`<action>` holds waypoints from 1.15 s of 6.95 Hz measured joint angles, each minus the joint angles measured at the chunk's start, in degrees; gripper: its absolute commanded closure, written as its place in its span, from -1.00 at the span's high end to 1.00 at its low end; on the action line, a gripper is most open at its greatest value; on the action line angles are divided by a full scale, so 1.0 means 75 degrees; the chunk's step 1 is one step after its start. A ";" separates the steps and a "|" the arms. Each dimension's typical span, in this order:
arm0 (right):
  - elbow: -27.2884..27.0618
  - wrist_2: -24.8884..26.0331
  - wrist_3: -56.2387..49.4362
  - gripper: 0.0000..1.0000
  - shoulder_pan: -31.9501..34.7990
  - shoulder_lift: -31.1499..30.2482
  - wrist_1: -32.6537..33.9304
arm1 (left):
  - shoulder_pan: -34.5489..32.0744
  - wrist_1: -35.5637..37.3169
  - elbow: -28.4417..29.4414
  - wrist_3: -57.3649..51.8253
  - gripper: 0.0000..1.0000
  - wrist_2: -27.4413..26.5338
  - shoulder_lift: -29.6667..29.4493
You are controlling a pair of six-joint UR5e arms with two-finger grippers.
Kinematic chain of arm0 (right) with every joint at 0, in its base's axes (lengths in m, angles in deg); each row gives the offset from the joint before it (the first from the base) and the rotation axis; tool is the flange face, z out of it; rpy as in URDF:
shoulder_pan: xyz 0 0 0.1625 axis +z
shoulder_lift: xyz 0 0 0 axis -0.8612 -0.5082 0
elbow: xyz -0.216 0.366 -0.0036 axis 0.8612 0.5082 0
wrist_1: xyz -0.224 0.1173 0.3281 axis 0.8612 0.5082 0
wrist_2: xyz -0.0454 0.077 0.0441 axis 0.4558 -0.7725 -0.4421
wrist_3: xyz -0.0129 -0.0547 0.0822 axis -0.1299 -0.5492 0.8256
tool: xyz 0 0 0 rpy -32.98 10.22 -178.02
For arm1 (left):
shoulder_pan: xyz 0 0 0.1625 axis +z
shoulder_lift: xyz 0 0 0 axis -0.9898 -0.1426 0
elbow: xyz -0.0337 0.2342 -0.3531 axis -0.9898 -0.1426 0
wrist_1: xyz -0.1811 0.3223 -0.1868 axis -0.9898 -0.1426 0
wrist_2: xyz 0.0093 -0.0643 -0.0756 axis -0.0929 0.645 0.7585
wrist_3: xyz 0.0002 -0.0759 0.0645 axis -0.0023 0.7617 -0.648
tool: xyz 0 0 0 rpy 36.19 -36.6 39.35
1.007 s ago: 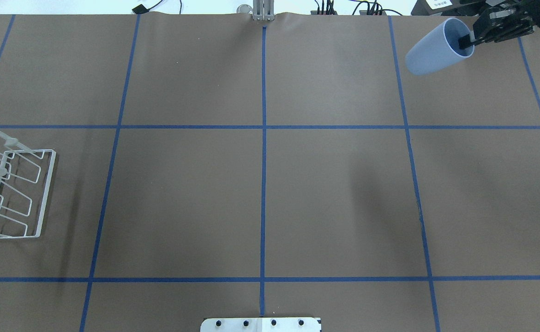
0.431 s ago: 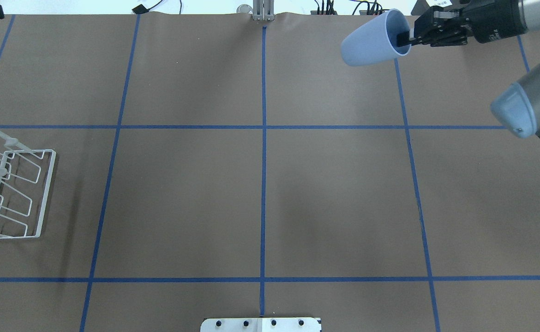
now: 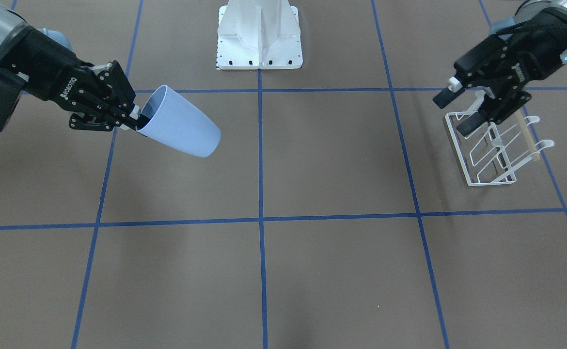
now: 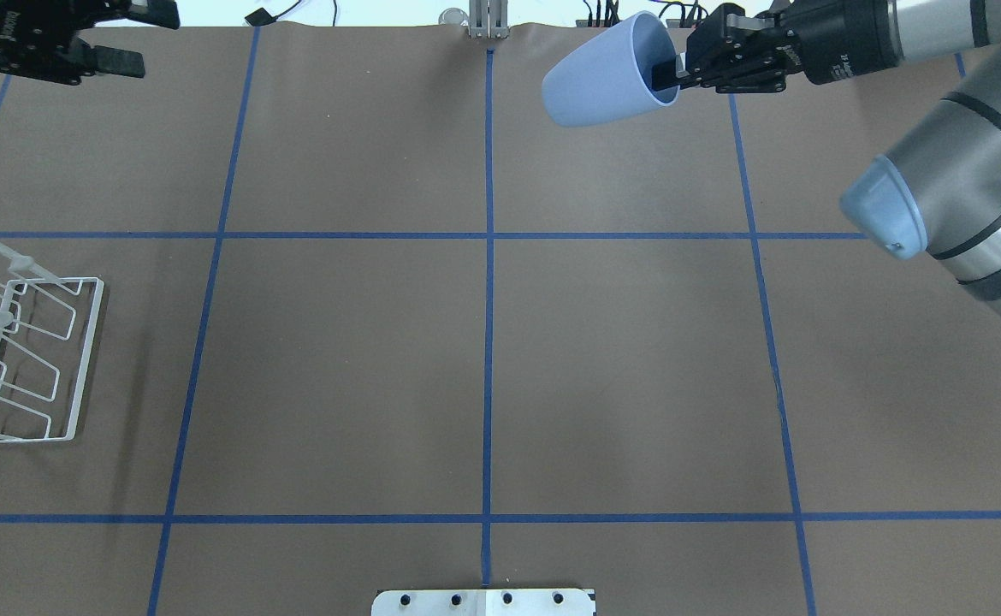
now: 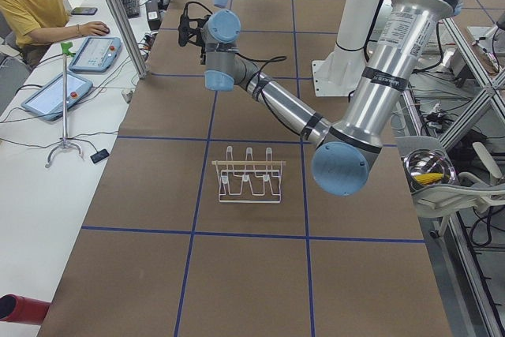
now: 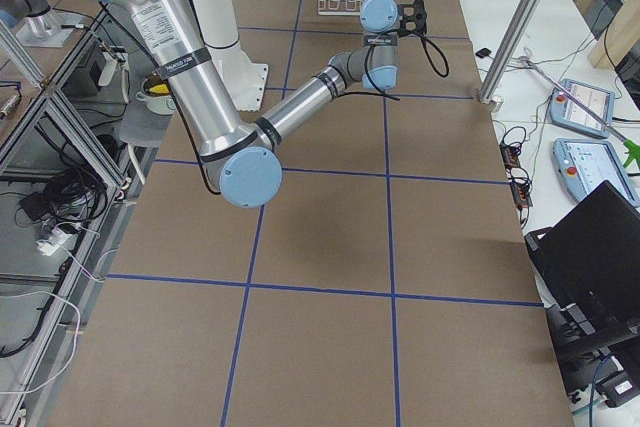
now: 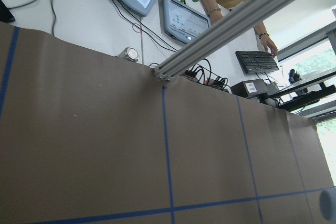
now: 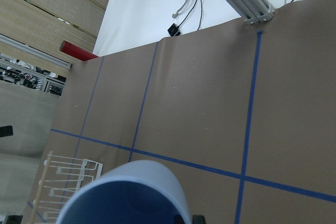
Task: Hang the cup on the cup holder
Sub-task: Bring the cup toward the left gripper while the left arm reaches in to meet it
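Note:
My right gripper (image 4: 670,74) is shut on the rim of the pale blue-grey cup (image 4: 605,75), one finger inside it. It holds the cup tilted in the air over the table's far edge, right of the centre line. The front view shows the same grip (image 3: 135,120) on the cup (image 3: 182,129). The white wire cup holder (image 4: 87,359) stands at the table's left edge; it also shows in the front view (image 3: 458,150) and left of the cup in the right wrist view (image 8: 68,182). My left gripper (image 4: 158,40) is open and empty, raised at the far left corner, apart from the rack.
The robot's base plate (image 4: 483,601) sits at the near middle edge. An aluminium post (image 4: 488,21) stands at the far edge next to the cup. My right arm's elbow (image 4: 937,201) hangs over the right side. An operator's desk with tablets (image 5: 71,76) lies beyond the far edge.
My right gripper has carried the cup leftward along the far edge, towards the centre line. My left gripper has come into the overhead view at the top left.

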 measured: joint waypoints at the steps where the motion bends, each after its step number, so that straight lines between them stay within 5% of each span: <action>1: 0.0002 0.0002 0.0461 -1.00 -0.0131 0.0057 -0.0456 | 0.0271 -0.0422 0.0028 0.0741 1.00 -0.0010 -0.0261; 4: 0.0003 0.0220 0.2043 -1.00 -0.0535 0.0124 -0.2196 | 0.1079 -0.2221 0.0055 0.2961 0.99 -0.0358 -0.0522; 8: -0.0043 0.1825 0.2910 -1.00 -0.1901 0.0157 -0.4368 | 0.3056 -0.4659 0.0065 0.4098 0.98 -0.2724 -0.0630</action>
